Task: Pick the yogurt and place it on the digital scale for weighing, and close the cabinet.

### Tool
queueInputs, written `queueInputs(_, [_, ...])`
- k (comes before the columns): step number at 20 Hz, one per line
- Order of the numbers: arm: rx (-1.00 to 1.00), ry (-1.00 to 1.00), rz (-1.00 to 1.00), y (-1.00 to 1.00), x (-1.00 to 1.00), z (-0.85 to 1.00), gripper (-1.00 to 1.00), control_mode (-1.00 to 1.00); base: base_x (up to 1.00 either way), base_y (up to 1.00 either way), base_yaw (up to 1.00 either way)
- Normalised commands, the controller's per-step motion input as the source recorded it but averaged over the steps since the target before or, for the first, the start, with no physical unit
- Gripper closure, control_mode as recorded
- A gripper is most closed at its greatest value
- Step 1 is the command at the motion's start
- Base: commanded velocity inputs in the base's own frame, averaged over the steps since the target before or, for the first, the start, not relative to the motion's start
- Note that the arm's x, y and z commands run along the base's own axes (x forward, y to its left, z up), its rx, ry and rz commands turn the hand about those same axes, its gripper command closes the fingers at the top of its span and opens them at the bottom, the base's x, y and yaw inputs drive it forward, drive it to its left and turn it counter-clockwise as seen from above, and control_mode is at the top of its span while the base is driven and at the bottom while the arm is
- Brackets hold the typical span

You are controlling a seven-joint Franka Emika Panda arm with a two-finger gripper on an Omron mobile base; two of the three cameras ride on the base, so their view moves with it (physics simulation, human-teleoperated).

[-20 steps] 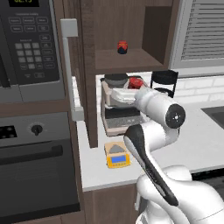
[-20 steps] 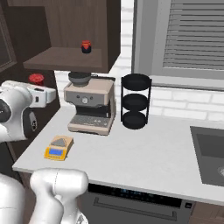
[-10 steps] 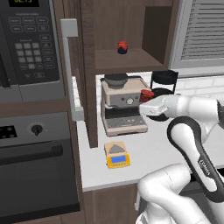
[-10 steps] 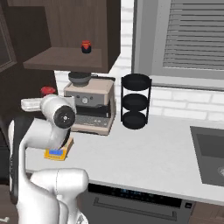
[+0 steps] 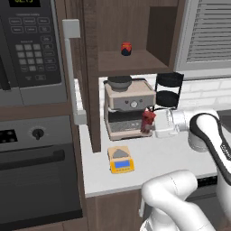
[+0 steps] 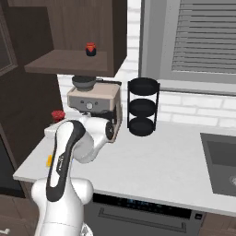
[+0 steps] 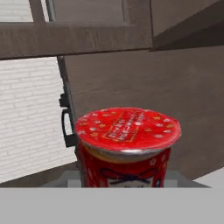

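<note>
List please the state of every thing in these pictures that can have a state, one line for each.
yogurt: held off the counter, upright, lid sealed
end effector: shut on the yogurt
digital scale: plate bare, on the counter
cabinet: open, door swung out
small round red-and-blue thing: resting on the cabinet shelf

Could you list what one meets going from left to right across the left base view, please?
Microwave → the cabinet's open door with its grey bar handle → digital scale → coffee machine → yogurt held by the gripper → black tiered stand → window blind.
</note>
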Motion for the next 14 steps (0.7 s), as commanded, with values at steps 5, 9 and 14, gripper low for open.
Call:
queueInputs(5, [0.0,-0.01,0.11,0.02,0.41,-0.68,1.0,-1.0,0.0,0.0,0.0])
queueInputs(9, [0.0,-0.03,0.02,0.09,0.42,-0.67,1.0,-1.0,0.0,0.0,0.0])
queueInputs(14, [0.0,0.0,0.0,0.31,0.38,-0.49,1.0,-1.0,0.0,0.0,0.0])
